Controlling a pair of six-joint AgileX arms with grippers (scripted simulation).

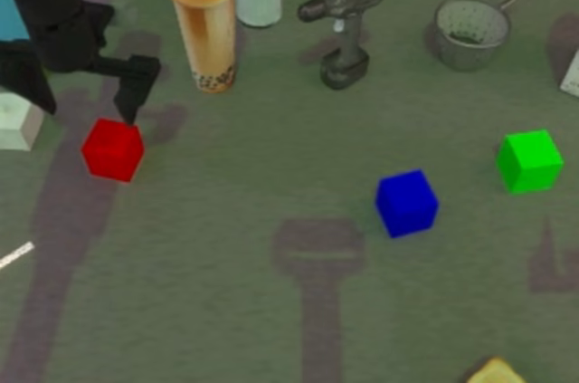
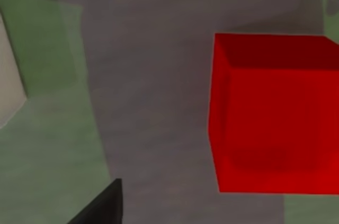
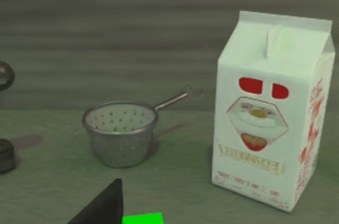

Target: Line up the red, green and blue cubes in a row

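Red cube (image 1: 113, 149) on bench, left side, ungrasped.
Left hand (image 1: 136, 84) just above-behind it; grip state can't tell. Blue cube (image 1: 406, 203), green cube (image 1: 530, 160) well right.

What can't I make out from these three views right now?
- Left gripper: in the top view the arm's dark bulk hides whether it is open; the left wrist view shows only one finger.
- Right gripper: outside the top view; only a dark tip shows in the right wrist view.
- Green cube: cut by that view's edge.
- Yellow block: cut by the top view's lower edge.
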